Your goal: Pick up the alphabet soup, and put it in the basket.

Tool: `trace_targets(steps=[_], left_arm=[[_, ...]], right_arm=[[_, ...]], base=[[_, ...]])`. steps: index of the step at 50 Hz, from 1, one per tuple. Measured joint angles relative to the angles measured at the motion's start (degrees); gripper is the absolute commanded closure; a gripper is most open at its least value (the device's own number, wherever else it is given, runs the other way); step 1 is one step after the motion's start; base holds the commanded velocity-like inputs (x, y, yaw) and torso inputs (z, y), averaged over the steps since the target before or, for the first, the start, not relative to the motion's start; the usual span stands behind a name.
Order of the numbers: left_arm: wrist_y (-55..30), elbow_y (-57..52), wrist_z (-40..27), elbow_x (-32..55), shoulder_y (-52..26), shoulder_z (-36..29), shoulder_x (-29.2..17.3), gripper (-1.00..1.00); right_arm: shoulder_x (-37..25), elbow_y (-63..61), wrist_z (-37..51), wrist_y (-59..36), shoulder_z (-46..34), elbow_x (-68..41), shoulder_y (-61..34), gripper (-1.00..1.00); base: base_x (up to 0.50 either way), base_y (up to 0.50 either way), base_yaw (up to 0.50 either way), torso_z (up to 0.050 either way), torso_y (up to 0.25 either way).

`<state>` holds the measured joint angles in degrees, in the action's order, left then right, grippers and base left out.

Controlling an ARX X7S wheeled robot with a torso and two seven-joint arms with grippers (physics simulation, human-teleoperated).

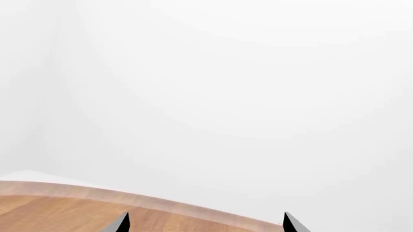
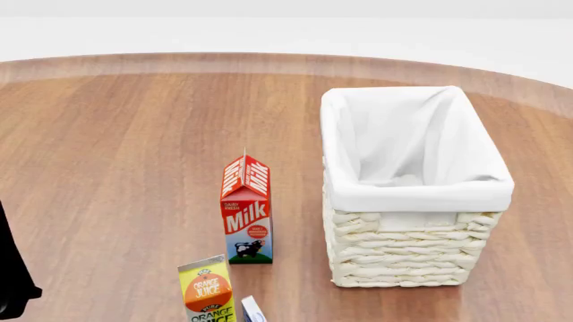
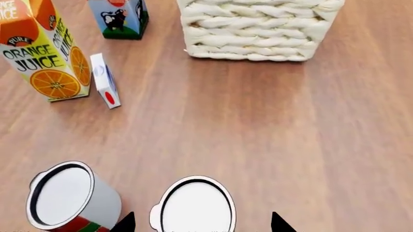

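In the right wrist view a can with a pale lid [image 3: 195, 207] stands upright on the wooden table. It is seen from above and its label is hidden. I take it for the alphabet soup. My right gripper [image 3: 202, 223] is open, with one fingertip on each side of this can and not touching it. Beside it stands a second can with a red-and-green label [image 3: 65, 199]. The cream wicker basket [image 3: 258, 34] stands farther off; its white cloth liner shows in the head view on the basket [image 2: 403, 248]. My left gripper [image 1: 206, 224] is open and empty over the table's edge.
A milk carton [image 2: 248, 215] stands left of the basket, with an orange juice carton [image 2: 208, 292] and a small white-and-blue box [image 2: 252, 310] nearer me. The juice carton [image 3: 45, 53] and small box [image 3: 105, 79] lie between the cans and the milk. A dark arm part [image 2: 13, 282] shows at the left edge.
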<state>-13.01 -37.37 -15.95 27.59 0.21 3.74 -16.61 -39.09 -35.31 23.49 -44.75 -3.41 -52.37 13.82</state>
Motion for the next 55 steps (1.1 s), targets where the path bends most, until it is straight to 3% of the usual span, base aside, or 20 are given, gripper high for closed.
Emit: trace_targets(steps=[55], left_arm=[[0.4, -1.9, -1.2, 3.2, 0.8, 0.6, -1.4, -1.00]], right_arm=[[3.5, 13.1, -5.5, 1.0, -6.7, 3.5, -6.7, -1.00]], base=[[0.00, 0.00, 0.00, 0.000, 0.000]])
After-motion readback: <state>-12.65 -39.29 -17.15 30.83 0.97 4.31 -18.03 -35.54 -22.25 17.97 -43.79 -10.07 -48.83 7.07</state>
